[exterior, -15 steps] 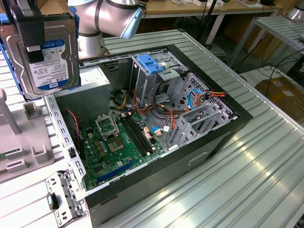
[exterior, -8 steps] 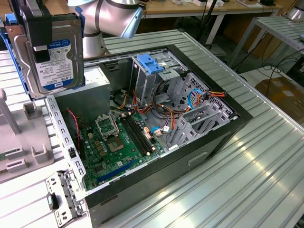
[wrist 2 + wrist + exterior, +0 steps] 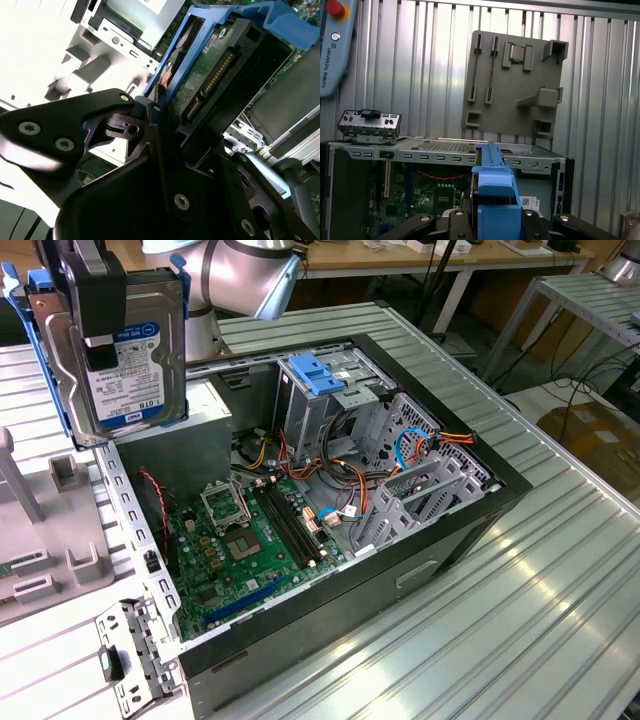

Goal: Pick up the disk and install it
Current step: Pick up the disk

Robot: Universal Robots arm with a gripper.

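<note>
Gripper [image 3: 100,320] clenched on disk [image 3: 135,355]. Disk held aloft at exterior view's left, long axis near vertical, over edge of open case [image 3: 420,575]. Drive cage [image 3: 305,420] with blue bracket [image 3: 315,373] lies lower, toward exterior view's right of disk.

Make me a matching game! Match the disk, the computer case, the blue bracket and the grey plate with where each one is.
Things: 1 disk; 2 computer case; 3 blue bracket; 4 grey plate.
Places: A on the drive cage; B clamped in the fingers; C flat on the table beside the case; D lying open on its side.
Pairs: 1-B, 2-D, 3-A, 4-C.
</note>
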